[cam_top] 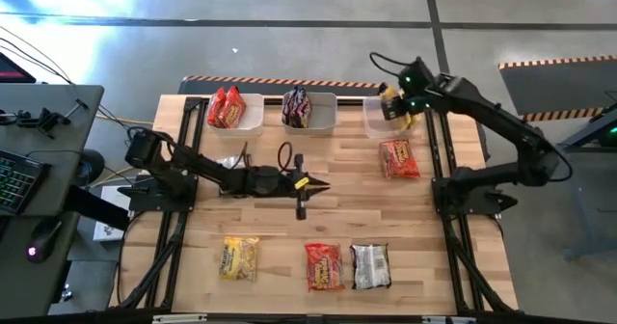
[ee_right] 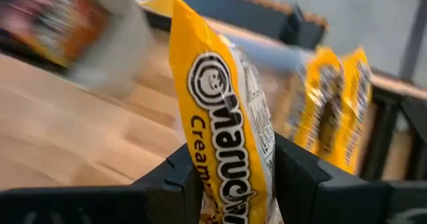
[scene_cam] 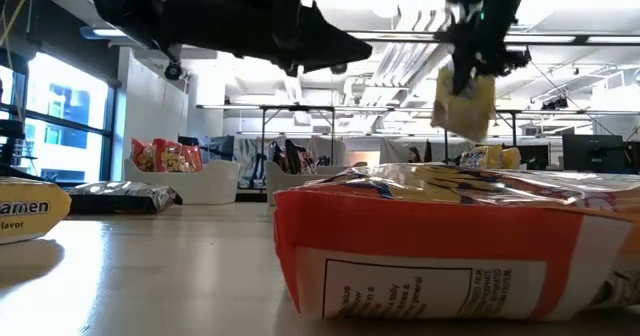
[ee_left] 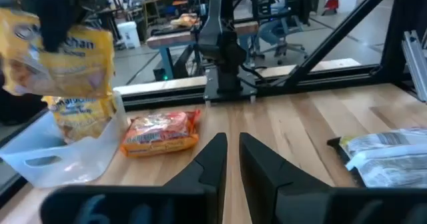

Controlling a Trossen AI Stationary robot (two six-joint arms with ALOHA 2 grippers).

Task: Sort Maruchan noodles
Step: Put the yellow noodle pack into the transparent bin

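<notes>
Right gripper (ee_right: 230,167) pinched a yellow packet (ee_right: 223,117) between its two fingers, packet upright, printed face showing a round logo and "Cream..." lettering. In the high view this gripper (cam_top: 398,104) hung over the right bin (cam_top: 374,123) at the far right of the table (cam_top: 193,228). In the low view the packet (scene_cam: 464,104) dangled clear above the bin. That bin already held yellow packets (ee_right: 337,107); count looked like two, but they were blurred.

Left gripper (ee_left: 230,159) sat above the middle of the table (cam_top: 307,183), fingers (ee_left: 207,161) nearly together with a narrow gap between them, nothing in them and nothing touched.

Far row of three pale bins: left bin (cam_top: 253,120) held red-orange packets (cam_top: 226,108); middle bin (cam_top: 324,107) held silver-and-dark packets (cam_top: 297,108).

Loose on the table: one red-orange packet (cam_top: 399,158) just in front of the right bin; along the near edge a yellow packet (cam_top: 239,257), a red-orange packet (cam_top: 324,265) and a silver-and-dark packet (cam_top: 369,266), the last two lying just beside each other.
</notes>
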